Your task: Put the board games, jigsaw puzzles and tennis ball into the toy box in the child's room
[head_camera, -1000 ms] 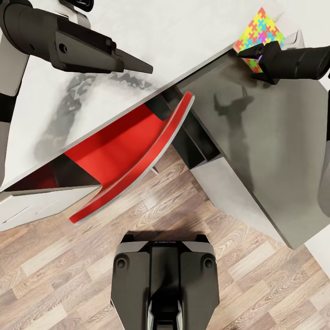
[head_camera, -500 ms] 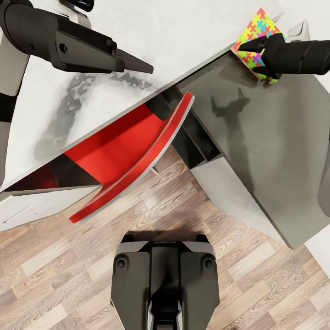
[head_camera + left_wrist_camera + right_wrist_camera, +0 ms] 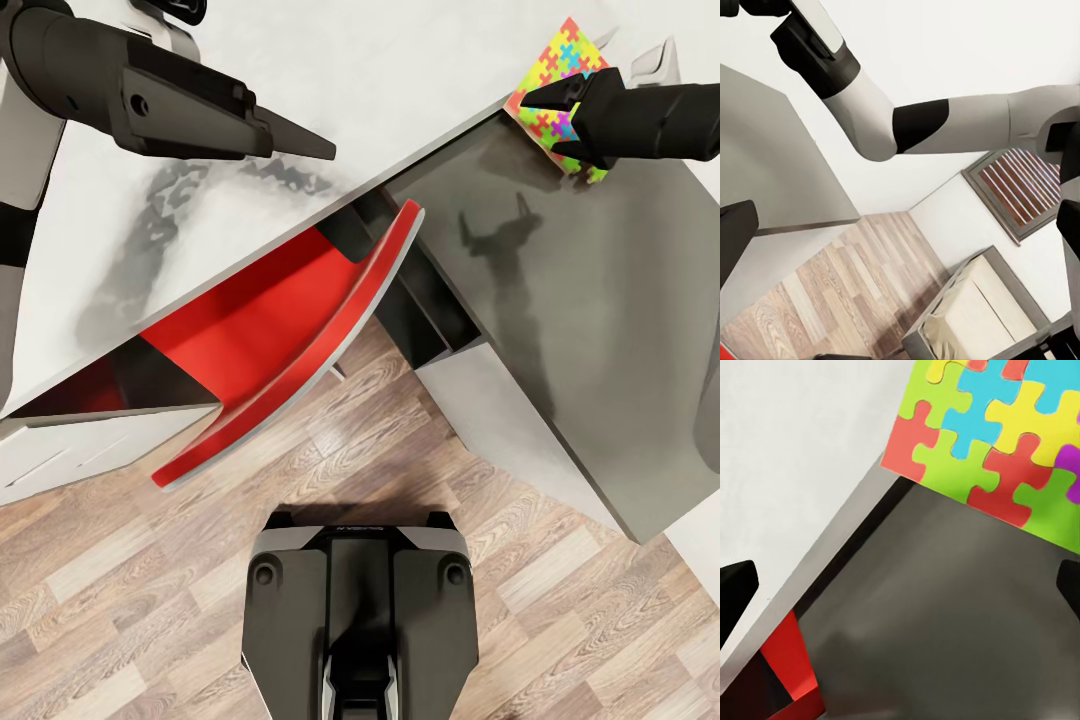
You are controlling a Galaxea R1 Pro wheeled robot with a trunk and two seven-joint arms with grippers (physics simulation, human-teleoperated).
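Note:
One jigsaw puzzle (image 3: 562, 62), a flat slab of bright interlocking pieces, lies at the table's (image 3: 420, 60) right corner and overhangs the edge above a lower dark cabinet. My right gripper (image 3: 545, 120) hovers over the puzzle's overhanging part, open. In the right wrist view the puzzle (image 3: 997, 435) lies ahead of the right gripper (image 3: 907, 585), with nothing between its widely spread fingers. My left gripper (image 3: 322, 150) hangs open and empty over the pale table top. The left wrist view looks past the left gripper (image 3: 900, 217) to the floor and the cream bed (image 3: 979, 311).
A red chair (image 3: 290, 320) is tucked under the table, its curved back sticking out toward me. The dark-grey-topped cabinet (image 3: 600, 330) stands at the right. A white drawer unit (image 3: 70, 455) is at the lower left. Wood floor (image 3: 560, 620) surrounds my base (image 3: 360, 620).
My right gripper has moved a little farther along the puzzle toward the table, leaving more of its overhanging part in view. The left arm and the puzzle have not moved.

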